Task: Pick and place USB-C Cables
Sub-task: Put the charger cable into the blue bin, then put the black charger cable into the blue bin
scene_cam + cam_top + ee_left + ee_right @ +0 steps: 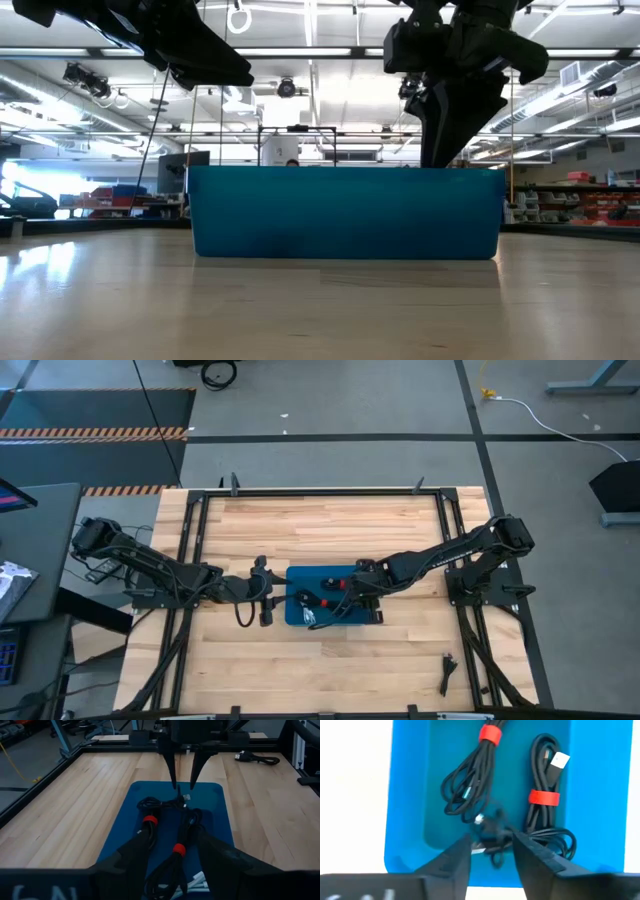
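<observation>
Right gripper (490, 851) is hanging over the shallow blue plastic tray (296, 612), fingers parted to a narrow gap, nothing held between them. Judging from the right wrist view, a small black cable end (490, 827) is lying directly under that gap.

2 coiled black USB-C cables with red bands are lying side by side on the tray floor: red-banded cable 1 (472, 775) and red-banded cable 2 (545, 810). Cable 2 is showing a white connector tip (560, 760). 1 more black cable (446, 672) is lying on the light wooden table (330, 530), well apart from the tray, near the right arm's base.

Left gripper (170, 865) is waiting just beside the tray's left edge, fingers partly open, empty.

Step in hand looks like a release or regrasp over the tray. To do it well: keep the fingers centred over the loose end, descend straight, avoid snagging the neighbouring loops, and stay clear of the tray wall.
</observation>
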Tool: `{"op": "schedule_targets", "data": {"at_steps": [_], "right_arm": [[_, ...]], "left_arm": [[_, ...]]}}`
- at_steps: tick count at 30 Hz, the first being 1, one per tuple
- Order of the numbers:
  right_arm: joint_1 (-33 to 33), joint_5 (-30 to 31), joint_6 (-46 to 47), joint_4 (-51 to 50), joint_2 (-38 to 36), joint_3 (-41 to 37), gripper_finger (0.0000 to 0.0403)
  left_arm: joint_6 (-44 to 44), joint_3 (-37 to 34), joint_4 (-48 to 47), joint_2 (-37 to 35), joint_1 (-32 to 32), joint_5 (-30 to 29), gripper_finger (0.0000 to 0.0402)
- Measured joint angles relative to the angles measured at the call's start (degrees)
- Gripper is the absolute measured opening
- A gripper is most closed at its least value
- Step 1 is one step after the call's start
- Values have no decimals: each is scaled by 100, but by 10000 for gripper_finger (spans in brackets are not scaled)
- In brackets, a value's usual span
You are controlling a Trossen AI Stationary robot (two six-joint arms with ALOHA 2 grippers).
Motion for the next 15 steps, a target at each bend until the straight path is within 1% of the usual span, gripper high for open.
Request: {"op": "schedule_targets", "data": {"at_steps": [4,9,12,15], "right_arm": [[13,254,43,0,0,0,187],[13,281,63,-24,0,7,223],[13,297,174,-466,-6,259,234],[41,383,327,-1087,-13,737,237]], "left_arm": [[0,0,0,0,0,0,173],[-36,0,-51,0,0,0,173],[-37,0,-85,0,0,0,173],[-39,0,-85,0,0,0,173]]}}
